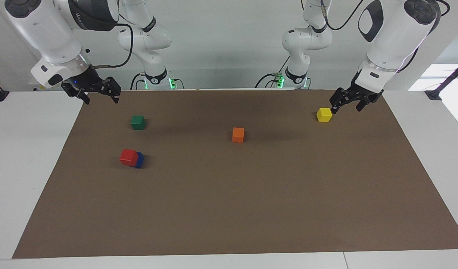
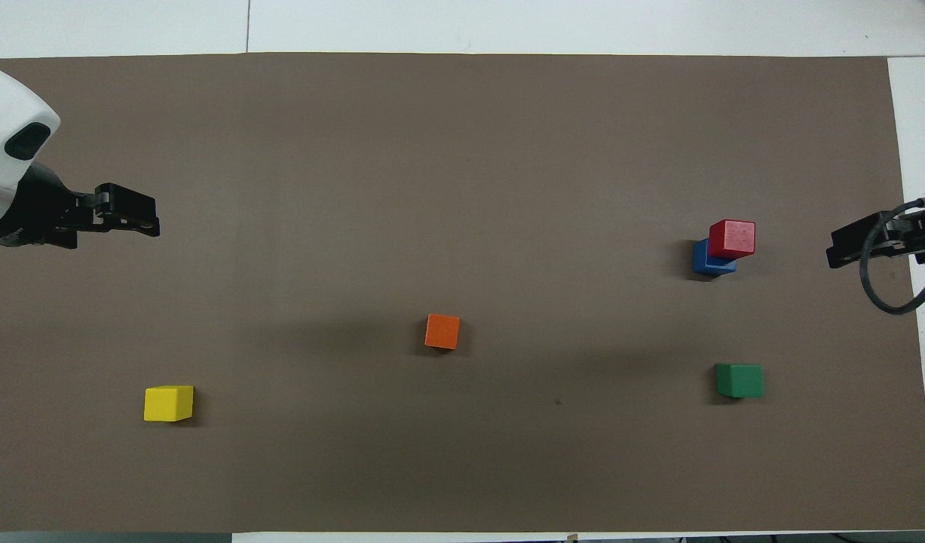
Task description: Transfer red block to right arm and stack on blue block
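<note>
Now:
red block: on blue block, offset
left gripper: released, raised
right gripper: released, empty

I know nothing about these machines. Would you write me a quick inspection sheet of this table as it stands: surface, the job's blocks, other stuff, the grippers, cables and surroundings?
Surface: brown mat on a white table.
Job's things: red block sits on the blue block, offset so part of the blue shows, toward the right arm's end.
Clutter: green block, nearer the robots than the stack; orange block mid-mat; yellow block toward the left arm's end.
Grippers: right gripper raised over the mat's edge, fingers open, empty; left gripper also raised high, holding nothing.
Cables: black cable looping by the right gripper.
Surroundings: plain pale wall.
</note>
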`<state>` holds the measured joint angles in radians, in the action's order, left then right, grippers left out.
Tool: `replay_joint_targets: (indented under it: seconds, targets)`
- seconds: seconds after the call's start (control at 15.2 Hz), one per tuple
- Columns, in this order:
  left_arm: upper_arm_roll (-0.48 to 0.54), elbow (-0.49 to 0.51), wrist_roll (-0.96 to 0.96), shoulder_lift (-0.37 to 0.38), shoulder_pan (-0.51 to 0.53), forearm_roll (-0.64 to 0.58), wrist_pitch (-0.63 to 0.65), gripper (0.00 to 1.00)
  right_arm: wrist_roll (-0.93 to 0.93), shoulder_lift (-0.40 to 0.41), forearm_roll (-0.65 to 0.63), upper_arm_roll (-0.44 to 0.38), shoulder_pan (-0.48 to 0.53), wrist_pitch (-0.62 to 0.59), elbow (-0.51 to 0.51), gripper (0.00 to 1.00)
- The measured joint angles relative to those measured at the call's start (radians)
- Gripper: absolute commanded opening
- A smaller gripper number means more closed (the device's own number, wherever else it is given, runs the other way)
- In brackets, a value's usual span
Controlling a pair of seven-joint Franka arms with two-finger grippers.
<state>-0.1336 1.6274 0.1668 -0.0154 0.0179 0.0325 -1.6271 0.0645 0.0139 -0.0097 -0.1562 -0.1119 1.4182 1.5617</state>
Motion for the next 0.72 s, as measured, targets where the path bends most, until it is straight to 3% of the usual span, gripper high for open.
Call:
replay_joint_targets:
  seconds: [0.2, 0.46, 0.72]
  targets:
    - [0.0, -0.001, 0.0, 0.0, 0.0, 0.0, 0.0, 1.0, 0.003, -0.007, -0.002, -0.003, 0.0, -0.017, -0.001, 1.0]
    - [0.0, -0.001, 0.0, 0.001, 0.0, 0.0, 0.0, 1.0, 0.003, -0.006, -0.02, -0.006, 0.001, 0.08, 0.001, 1.0]
    - [0.0, -0.001, 0.0, 0.001, 0.0, 0.0, 0.0, 1.0, 0.003, -0.006, -0.02, -0.008, 0.001, 0.091, 0.001, 1.0]
